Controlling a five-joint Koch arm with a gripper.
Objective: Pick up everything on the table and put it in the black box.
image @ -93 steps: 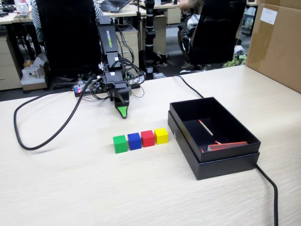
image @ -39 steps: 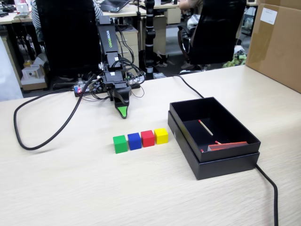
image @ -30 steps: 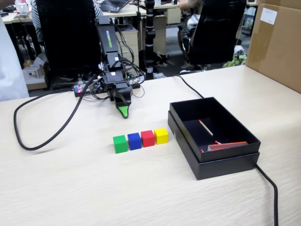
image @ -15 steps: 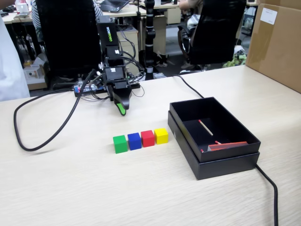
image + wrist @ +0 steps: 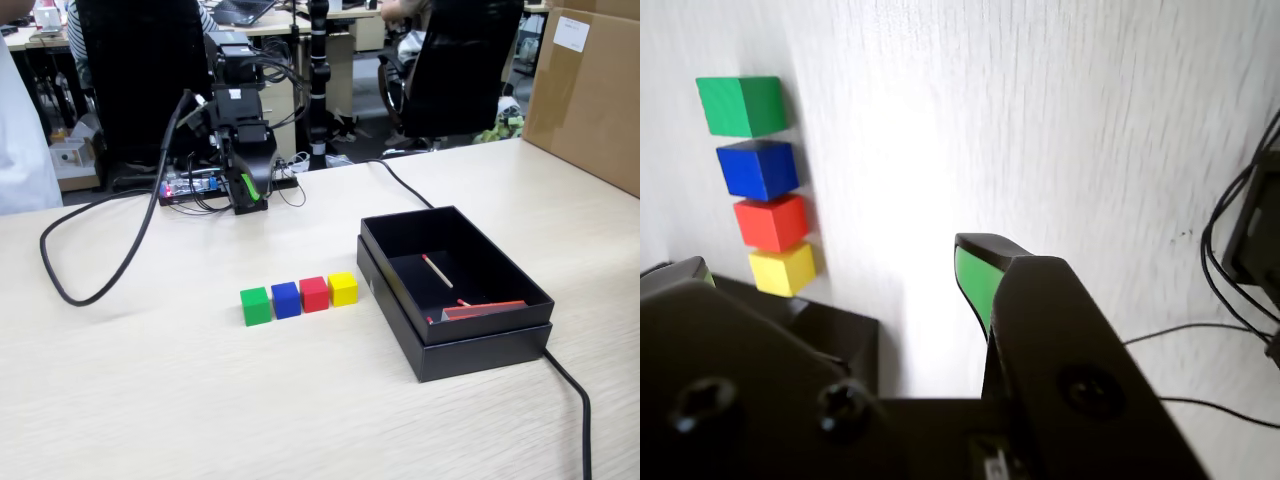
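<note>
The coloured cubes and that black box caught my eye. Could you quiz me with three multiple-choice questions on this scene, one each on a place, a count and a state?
1. Which cube stands nearest the black box in the fixed view?
A. green
B. yellow
C. blue

2. How many cubes stand in the row on the table?
A. two
B. six
C. four

3. What is the gripper doing?
A. holding nothing, raised clear of the cubes
B. gripping the red cube
C. resting inside the box

Answers:
1. B, the yellow cube ends the row on the box's side.
2. C, green cube, blue cube, red cube and yellow.
3. A, every cube sits on the table, apart from the gripper.
</note>
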